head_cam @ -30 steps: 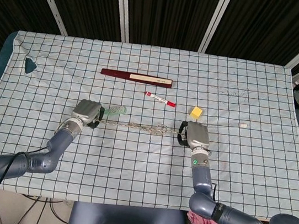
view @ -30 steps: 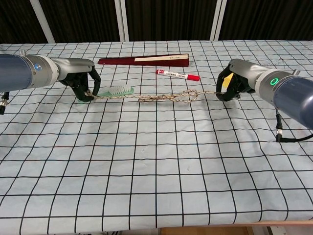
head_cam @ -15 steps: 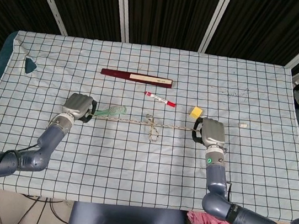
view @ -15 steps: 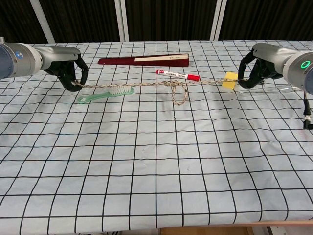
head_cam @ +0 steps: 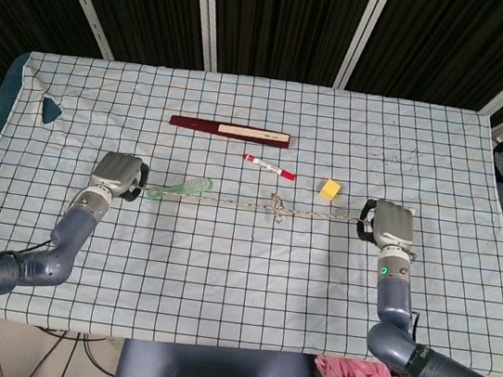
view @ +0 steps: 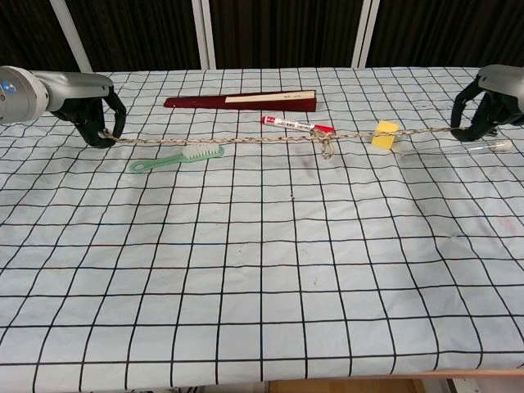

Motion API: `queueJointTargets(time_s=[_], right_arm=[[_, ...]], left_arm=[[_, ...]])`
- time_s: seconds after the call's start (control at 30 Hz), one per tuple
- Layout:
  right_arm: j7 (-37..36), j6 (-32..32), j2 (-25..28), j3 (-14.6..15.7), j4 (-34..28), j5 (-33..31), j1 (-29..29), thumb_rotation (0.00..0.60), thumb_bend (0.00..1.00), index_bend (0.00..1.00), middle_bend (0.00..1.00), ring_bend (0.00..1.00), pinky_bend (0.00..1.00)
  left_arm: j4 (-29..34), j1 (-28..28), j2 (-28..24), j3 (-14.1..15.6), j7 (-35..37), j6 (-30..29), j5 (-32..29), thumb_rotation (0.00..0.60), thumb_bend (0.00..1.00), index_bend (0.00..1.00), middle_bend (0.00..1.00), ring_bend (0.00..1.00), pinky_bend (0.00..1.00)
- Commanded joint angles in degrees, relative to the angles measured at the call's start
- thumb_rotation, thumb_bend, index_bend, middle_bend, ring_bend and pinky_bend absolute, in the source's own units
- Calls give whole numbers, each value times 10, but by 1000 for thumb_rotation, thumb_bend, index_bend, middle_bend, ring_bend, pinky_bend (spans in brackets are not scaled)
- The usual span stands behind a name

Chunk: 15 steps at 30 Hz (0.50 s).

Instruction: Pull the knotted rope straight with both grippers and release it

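Observation:
A thin braided rope (head_cam: 231, 202) (view: 237, 140) runs taut above the checked cloth, with a small loose knot (head_cam: 278, 209) (view: 327, 146) right of its middle. My left hand (head_cam: 115, 174) (view: 92, 113) grips the rope's left end. The right end is held by my right hand (head_cam: 390, 226) (view: 491, 105), far out at the right. Both hands have their fingers curled around the rope ends.
A green hairbrush (head_cam: 181, 188) (view: 176, 156) lies just under the rope near the left hand. A red marker (head_cam: 269, 166) (view: 297, 124), a yellow cube (head_cam: 329, 189) (view: 383, 134) and a dark red folded fan (head_cam: 230, 130) (view: 241, 101) lie behind the rope. A clear tube (view: 458, 149) lies near the right hand.
Both hands have moved further apart, left going left and right going right. The rope has drawn taut, and the hanging loop at the knot has shrunk into a small loose knot.

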<state>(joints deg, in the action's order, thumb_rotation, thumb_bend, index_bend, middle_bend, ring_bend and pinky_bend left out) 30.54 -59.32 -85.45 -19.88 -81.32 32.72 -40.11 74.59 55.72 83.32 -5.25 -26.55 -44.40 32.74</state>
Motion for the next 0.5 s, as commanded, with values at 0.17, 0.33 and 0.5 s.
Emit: queueJointTargets(time_s=[0.17, 0.33, 0.5], right_arm=[[-21, 13, 27, 1, 11, -1, 13, 600, 504, 648, 968, 1000, 978], [-28, 18, 42, 1, 21, -3, 17, 600, 503, 648, 968, 1000, 979], [-37, 25, 55, 2, 32, -9, 23, 600, 503, 648, 968, 1000, 979]], left_arm=[[-4, -4, -4, 2, 1, 1, 3, 600, 494, 645, 1000, 1000, 1000], [-4, -8, -8, 5, 0, 1, 5, 600, 494, 645, 1000, 1000, 1000], [-12, -13, -11, 4, 3, 2, 0, 600, 494, 645, 1000, 1000, 1000]])
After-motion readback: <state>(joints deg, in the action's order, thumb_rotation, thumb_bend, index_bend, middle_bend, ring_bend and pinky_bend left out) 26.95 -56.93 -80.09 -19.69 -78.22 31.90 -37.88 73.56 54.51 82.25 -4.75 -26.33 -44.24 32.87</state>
